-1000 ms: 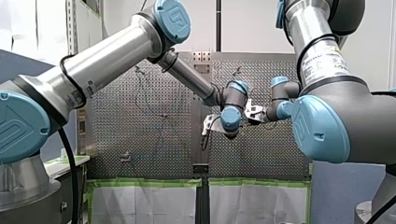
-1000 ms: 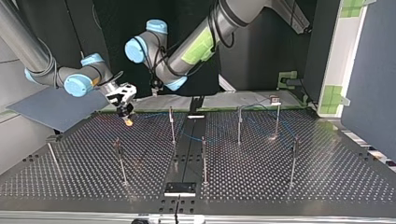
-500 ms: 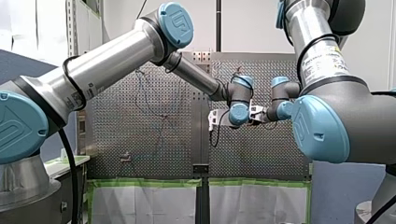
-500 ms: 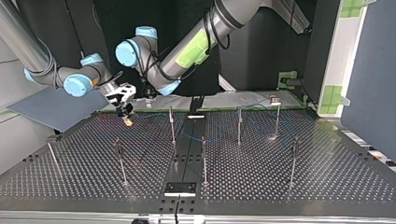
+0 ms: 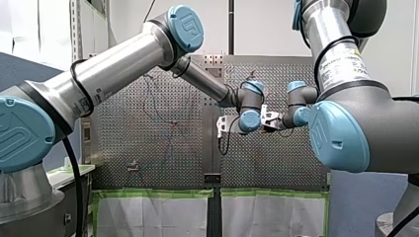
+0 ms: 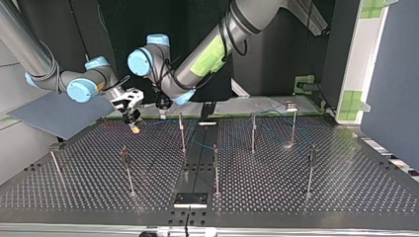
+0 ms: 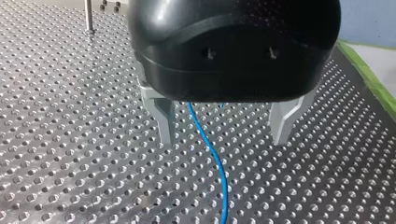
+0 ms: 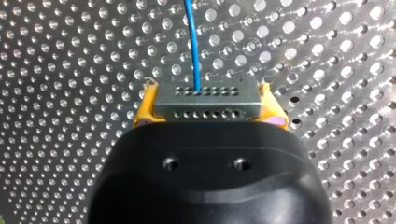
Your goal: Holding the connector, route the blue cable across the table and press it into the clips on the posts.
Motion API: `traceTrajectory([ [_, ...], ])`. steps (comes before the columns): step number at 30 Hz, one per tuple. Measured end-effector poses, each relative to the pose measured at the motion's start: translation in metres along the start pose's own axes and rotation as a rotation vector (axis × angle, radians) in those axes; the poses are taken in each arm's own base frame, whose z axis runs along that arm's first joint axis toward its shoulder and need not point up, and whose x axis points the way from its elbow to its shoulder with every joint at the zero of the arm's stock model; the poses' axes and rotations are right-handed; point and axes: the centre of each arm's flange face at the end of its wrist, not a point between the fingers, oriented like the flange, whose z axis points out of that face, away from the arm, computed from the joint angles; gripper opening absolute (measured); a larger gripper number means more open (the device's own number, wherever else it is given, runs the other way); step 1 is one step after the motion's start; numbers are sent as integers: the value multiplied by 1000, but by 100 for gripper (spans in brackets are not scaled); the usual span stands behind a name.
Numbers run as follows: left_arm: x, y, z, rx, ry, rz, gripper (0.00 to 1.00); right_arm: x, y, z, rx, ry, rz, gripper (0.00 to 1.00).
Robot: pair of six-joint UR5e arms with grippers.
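Blue cable [image 8: 194,42] leaves the grey connector [image 8: 208,102] clamped in my right jaws.

Seven posts [image 6: 215,170] stand on the counter [image 6: 346,197]. One blue cable [image 7: 212,154], one connector [image 8: 207,101]. Two arms: my left arm [image 6: 207,49], my right arm [image 6: 29,54].

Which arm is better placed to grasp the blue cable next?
Probably left. My left gripper is open, straddling the blue cable; my right gripper is shut on the connector.
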Motion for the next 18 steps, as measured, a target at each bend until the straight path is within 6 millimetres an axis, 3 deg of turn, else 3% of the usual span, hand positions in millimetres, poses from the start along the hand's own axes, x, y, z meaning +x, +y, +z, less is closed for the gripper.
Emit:
traceTrajectory([
  [18,-18,6,21,5,-33,-8,100,-1,-5,1,8,-3,-1,0],
])
